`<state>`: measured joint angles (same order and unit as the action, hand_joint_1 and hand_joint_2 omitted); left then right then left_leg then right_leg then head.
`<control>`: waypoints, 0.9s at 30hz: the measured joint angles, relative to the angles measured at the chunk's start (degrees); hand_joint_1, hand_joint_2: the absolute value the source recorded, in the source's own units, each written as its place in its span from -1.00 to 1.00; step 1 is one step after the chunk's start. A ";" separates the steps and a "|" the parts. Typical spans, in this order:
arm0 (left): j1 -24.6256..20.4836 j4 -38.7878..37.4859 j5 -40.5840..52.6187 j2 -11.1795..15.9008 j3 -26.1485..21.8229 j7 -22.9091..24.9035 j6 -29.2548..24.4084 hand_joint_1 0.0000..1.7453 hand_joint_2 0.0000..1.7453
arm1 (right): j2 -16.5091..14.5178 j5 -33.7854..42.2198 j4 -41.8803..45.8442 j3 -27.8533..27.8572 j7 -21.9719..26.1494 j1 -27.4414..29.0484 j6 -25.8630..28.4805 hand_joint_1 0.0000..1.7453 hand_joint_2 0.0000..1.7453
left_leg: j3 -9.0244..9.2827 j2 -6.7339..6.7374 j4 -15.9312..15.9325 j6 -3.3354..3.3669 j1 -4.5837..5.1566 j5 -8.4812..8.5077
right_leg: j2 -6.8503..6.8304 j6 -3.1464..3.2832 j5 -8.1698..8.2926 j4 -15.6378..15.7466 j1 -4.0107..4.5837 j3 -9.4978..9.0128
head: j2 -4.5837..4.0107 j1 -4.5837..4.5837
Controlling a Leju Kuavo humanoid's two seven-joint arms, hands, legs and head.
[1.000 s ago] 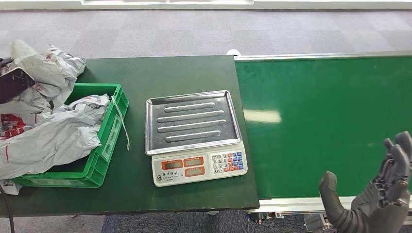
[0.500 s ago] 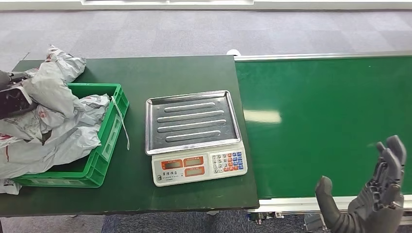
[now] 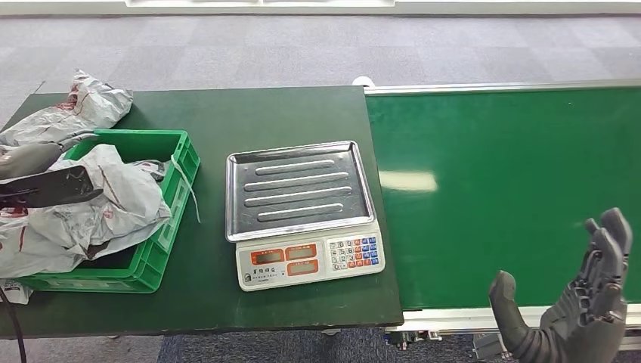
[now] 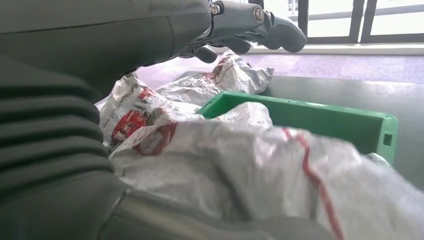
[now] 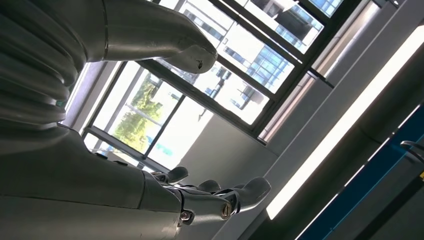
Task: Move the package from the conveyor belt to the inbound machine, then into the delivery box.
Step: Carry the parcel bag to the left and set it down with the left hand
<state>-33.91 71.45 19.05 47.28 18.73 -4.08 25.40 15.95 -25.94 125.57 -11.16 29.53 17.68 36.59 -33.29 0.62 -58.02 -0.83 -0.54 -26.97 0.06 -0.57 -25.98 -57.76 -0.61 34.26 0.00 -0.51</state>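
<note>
Several grey packages (image 3: 83,219) lie heaped in the green box (image 3: 178,162), to the left of the scale (image 3: 302,212), so the last step looks nearly done. They are too crumpled to tell which way they point. Left hand (image 3: 45,178) hovers above them, fingers spread and holding nothing. Right hand (image 3: 586,302) waits by the belt (image 3: 499,189), fingers spread, ready to grab the next package.

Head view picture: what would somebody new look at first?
Probably the heap of crinkly grey plastic packages spilling out of the green plastic crate on the dark table's left end, with the robot's left hand over them. Next, the shiny ridged metal tray of the weighing scale mid-table, and the right hand raised open at the bare green conveyor belt's near edge.
</note>
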 joint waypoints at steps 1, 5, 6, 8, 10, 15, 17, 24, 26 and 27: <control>0.00 -0.15 -0.32 -0.31 0.03 0.31 -0.41 -1.00 -1.00 | -0.08 -0.21 0.00 0.04 -0.07 0.05 0.08 -1.00 1.00 | 0.00 0.00 0.00 0.00 0.00 0.00 | -0.01 0.00 0.00 0.00 0.00 0.01 | 0.00 0.00; -0.35 -1.15 0.91 -2.75 -0.02 4.08 -6.07 -1.00 -1.00 | -0.61 -1.53 0.08 0.28 -0.73 0.71 0.44 -1.00 1.00 | 0.00 -0.02 0.00 0.00 0.00 0.00 | -0.03 0.00 0.00 0.00 0.00 0.00 | 0.00 -0.01; -0.43 -1.48 1.66 -3.62 -0.12 4.93 -8.59 -1.00 -1.00 | -0.76 -1.88 0.12 0.30 -0.90 0.96 0.53 -1.00 1.00 | 0.00 -0.02 0.00 0.00 0.00 0.00 | -0.03 0.00 0.00 0.00 0.00 -0.01 | 0.00 -0.01; -0.45 -1.88 2.72 -5.34 -0.48 5.65 -14.39 -1.00 -1.00 | -1.04 -2.66 0.24 0.30 -1.19 1.30 0.74 -1.00 1.00 | 0.01 -0.01 0.00 0.00 0.00 0.00 | -0.03 0.00 0.01 0.00 0.00 -0.02 | 0.00 0.00; -0.14 -1.57 2.80 -7.08 -1.44 5.15 -21.28 -1.00 -1.00 | -1.32 -3.52 0.36 0.30 -1.72 1.40 1.02 -1.00 1.00 | 0.01 0.02 0.00 0.00 0.00 0.01 | -0.01 -0.01 0.03 0.00 0.00 -0.02 | 0.00 0.01; 2.28 5.07 0.49 -11.48 -7.18 -0.06 -40.68 -1.00 -1.00 | -1.81 -5.51 0.57 0.33 -3.57 1.35 1.75 -1.00 1.00 | 0.00 0.02 -0.01 0.01 0.01 -0.01 | 0.01 -0.02 0.04 0.00 -0.01 -0.03 | 0.00 0.01; 4.29 9.75 -0.95 -13.02 -10.00 -3.03 -46.85 -1.00 -1.00 | -2.17 -6.20 0.62 0.62 -4.06 1.44 2.35 -1.00 1.00 | 0.01 0.06 -0.01 0.01 0.02 -0.05 | 0.04 -0.02 0.02 0.00 -0.03 -0.01 | 0.00 0.01; 17.89 27.28 -9.77 -20.89 -15.86 -12.41 -56.60 -1.00 -1.00 | -4.35 -6.81 2.78 4.76 -4.92 3.93 3.37 -1.00 1.00 | 0.04 0.08 -0.01 0.07 0.09 -0.22 | 0.08 -0.07 -0.11 0.04 -0.09 -0.05 | 0.00 0.01; 22.62 31.29 -13.00 -23.68 -16.06 -15.80 -58.12 -1.00 -1.00 | -4.97 -6.55 3.47 5.87 -4.77 4.51 3.41 -1.00 1.00 | 0.05 0.10 0.00 0.10 0.10 -0.27 | 0.09 -0.08 -0.12 0.04 -0.10 -0.06 | 0.00 0.01; 24.90 33.02 -14.54 -25.07 -16.06 -17.52 -58.94 -1.00 -1.00 | -5.21 -6.48 3.77 6.25 -4.76 4.74 3.41 -1.00 1.00 | 0.06 0.11 -0.01 0.10 0.11 -0.29 | 0.10 -0.09 -0.13 0.04 -0.11 -0.06 | 0.00 0.01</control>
<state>-9.02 104.47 4.51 22.21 2.67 -21.60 -33.54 10.74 -32.42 129.34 -4.91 24.77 22.43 40.00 -33.23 0.73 -58.03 -0.73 -0.44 -27.26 0.16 -0.66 -26.11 -57.72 -0.71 34.20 0.00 -0.50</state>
